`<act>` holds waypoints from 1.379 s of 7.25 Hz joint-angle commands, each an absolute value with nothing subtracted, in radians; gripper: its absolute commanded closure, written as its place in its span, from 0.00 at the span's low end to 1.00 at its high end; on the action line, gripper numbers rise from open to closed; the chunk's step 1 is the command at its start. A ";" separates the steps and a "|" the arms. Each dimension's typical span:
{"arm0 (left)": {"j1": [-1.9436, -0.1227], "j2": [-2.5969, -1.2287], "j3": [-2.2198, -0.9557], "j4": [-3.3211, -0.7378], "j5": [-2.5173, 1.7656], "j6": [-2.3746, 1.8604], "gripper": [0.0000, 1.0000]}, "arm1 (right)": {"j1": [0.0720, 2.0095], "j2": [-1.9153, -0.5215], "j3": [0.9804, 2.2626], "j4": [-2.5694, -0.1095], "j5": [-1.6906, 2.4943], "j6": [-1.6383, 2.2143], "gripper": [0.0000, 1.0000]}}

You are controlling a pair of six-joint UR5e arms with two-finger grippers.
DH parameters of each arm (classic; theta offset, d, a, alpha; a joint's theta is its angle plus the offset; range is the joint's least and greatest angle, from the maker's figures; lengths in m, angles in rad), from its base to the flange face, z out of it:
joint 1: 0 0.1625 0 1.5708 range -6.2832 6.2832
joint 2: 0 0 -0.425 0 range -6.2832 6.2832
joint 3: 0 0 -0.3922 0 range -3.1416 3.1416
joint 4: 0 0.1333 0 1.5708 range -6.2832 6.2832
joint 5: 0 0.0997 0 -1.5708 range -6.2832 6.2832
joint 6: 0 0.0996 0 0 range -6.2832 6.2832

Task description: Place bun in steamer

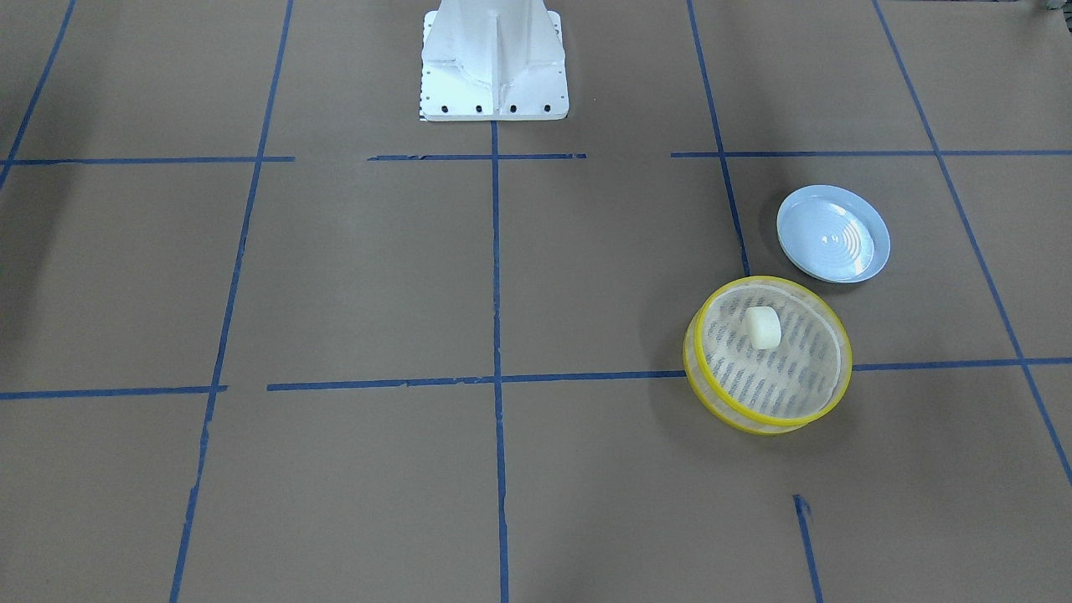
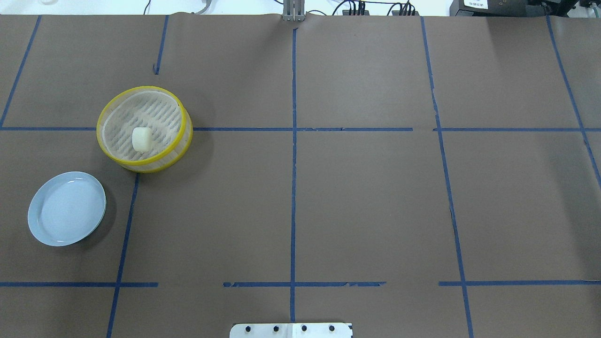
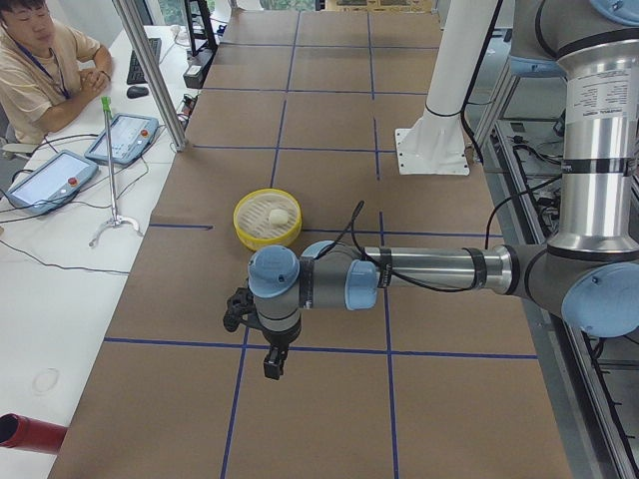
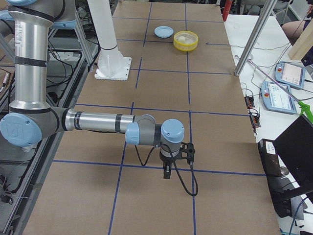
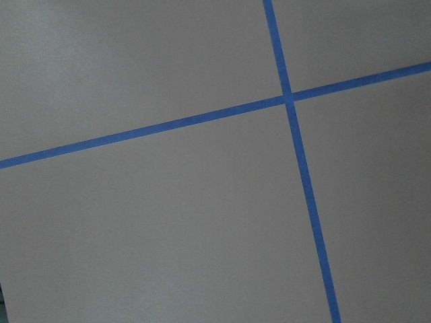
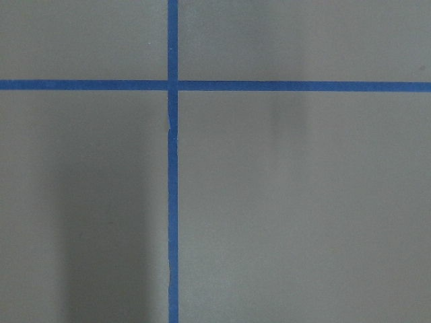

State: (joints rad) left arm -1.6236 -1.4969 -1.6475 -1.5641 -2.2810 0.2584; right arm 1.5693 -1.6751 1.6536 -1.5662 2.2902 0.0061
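- Left fingers [image 3: 273, 363] hang over the table [image 3: 329, 419], well apart from the steamer [image 1: 796, 368]; they hold nothing, but cannot tell their opening
- Right fingers [image 4: 167, 172] hang likewise; they too hold nothing, and their opening cannot be told either
- On the steamer's slatted base lies the bun [image 1: 763, 327]
- Beside the steamer sits a plate [image 1: 833, 234]

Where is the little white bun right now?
The bun sits inside the yellow-rimmed steamer, on the left of the overhead view, just beyond the blue plate.
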 commanded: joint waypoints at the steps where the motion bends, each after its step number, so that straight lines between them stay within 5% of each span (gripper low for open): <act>1: -1.624 -1.468 -1.667 -1.572 -2.281 0.265 0.00 | 1.569 -1.677 1.654 -1.566 2.290 0.006 0.00; 10: -1.623 -1.463 -1.732 -1.525 -2.276 0.262 0.00 | 1.569 -1.675 1.654 -1.566 2.290 0.006 0.00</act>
